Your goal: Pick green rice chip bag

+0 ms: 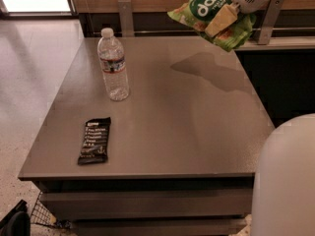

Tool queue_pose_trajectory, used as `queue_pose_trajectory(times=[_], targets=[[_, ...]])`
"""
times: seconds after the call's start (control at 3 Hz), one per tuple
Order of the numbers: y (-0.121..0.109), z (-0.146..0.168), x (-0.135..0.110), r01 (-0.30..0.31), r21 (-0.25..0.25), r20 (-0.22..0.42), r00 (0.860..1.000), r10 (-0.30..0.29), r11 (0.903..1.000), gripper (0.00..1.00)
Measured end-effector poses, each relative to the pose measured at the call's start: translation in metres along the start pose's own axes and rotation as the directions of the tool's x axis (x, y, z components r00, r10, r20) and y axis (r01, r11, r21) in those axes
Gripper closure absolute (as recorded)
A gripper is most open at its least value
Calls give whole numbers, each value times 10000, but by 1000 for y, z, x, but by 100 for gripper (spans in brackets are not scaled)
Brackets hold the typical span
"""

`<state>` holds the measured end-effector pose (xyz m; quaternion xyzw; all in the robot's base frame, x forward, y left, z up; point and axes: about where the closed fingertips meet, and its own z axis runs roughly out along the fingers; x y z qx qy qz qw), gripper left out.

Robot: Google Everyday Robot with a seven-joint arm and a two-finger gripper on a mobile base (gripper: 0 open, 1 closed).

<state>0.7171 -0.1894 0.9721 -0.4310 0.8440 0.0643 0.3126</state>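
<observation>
black snack bar wrapper (94,140) lies flat at front-left of table (187,127); water bottle (113,65) upright behind it. top right: green rice chip bag (204,6) up in air over table's far-right corner, shadow below, gripper (217,24) pinched tight on it.

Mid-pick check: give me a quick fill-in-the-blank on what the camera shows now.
1. The end effector, top right, is shut on the ____ rice chip bag, held above the table.
2. The water bottle stands ____.
3. The snack bar wrapper lying front left is ____ in colour.
Missing: green; upright; black.
</observation>
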Motion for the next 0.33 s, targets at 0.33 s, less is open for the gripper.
queue_pose_trajectory(times=[0.33], targets=[[15,-15,-14,604,-36,456,9971,-602,9982,100]])
